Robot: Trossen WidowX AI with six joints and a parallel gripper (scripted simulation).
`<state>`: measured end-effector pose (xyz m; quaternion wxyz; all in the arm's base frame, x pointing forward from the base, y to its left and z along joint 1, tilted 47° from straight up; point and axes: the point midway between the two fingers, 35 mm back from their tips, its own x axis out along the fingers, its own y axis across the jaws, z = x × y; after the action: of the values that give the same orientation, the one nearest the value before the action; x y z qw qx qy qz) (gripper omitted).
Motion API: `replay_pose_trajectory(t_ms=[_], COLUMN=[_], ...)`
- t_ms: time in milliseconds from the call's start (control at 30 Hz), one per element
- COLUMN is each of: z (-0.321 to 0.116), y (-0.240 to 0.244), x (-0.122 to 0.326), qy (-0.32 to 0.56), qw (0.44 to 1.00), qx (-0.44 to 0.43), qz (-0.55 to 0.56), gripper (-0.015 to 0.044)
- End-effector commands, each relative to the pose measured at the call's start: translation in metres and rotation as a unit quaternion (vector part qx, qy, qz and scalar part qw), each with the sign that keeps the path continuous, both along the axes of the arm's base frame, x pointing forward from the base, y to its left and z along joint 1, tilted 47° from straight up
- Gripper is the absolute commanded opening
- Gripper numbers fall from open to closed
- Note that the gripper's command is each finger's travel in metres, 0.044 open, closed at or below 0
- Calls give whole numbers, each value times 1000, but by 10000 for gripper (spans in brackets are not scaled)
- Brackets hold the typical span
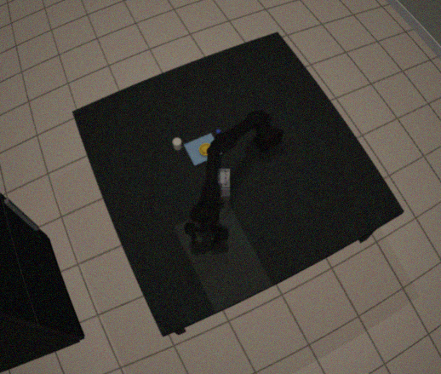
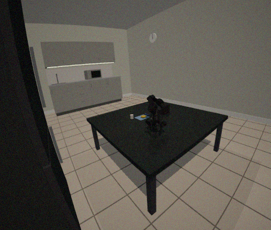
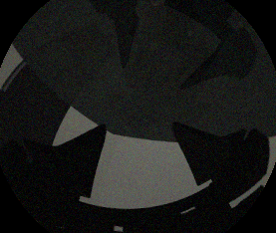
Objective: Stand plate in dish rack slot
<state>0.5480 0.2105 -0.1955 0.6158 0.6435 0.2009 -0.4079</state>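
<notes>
The yellow round plate [image 1: 204, 149] [image 2: 143, 116] lies flat on a light blue mat [image 1: 191, 150] [image 2: 137, 118]; the arm covers the mat's right part in the top view. A small whitish block [image 1: 225, 178] with dark marks, seemingly the dish rack, stands just right of the arm; its slots are too small to make out, and it is not visible in the exterior view. My gripper [image 1: 205, 239] [image 2: 155, 130] [image 3: 140, 126] is open and empty, away from the plate and beyond the block. Neither plate nor rack shows in the wrist view.
A whitish cup-like cylinder [image 1: 177, 143] [image 2: 132, 116] stands beside the mat's left edge. A small blue thing [image 1: 218, 131] [image 2: 146, 114] is at the mat's far edge. The black table [image 1: 312, 187] [image 2: 186, 135] carries everything. A large dark cabinet [image 1: 9, 272] stands left of it.
</notes>
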Motion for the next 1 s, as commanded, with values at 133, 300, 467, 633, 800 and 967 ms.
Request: replay_pose_trajectory(t_ms=[133,300,467,633,800,967], z=[29,72,115,157,198,237], y=[-8,-22,-37,-55,-74,-94], x=[-3,-11,-24,-43,-66,-94], qy=[30,76,125,174,224,274], qw=[998,990,974,951,921,884], qx=[-40,-94,-144,-190,-230,-264], qz=[30,74,122,172,222,272], gripper=[400,400,400,400,400,400])
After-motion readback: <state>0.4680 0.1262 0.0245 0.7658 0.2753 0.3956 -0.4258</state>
